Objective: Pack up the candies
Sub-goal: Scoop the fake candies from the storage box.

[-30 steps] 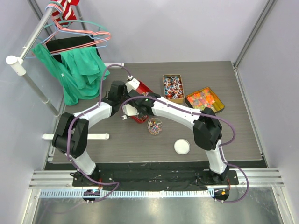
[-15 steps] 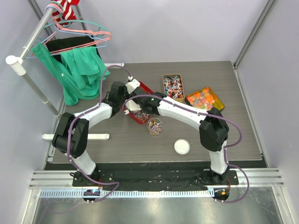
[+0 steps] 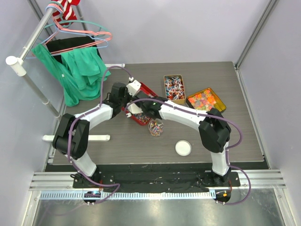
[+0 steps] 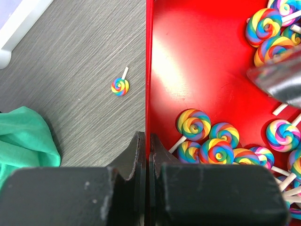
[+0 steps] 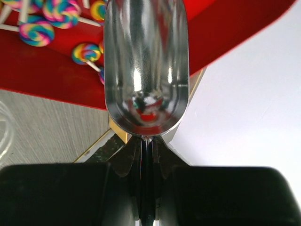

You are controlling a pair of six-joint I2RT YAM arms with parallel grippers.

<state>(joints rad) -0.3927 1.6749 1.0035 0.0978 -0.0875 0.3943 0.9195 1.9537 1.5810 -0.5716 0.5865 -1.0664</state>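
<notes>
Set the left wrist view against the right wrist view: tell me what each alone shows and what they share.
Left wrist only: a stray lollipop lying on the table, green cloth, and the left gripper pinching the red tray wall. Right wrist only: the right gripper clamping the metal scoop, whose bowl looks empty. Both: the table, the red tray, lollipops in it, and the scoop, blurred in the left wrist view.
</notes>
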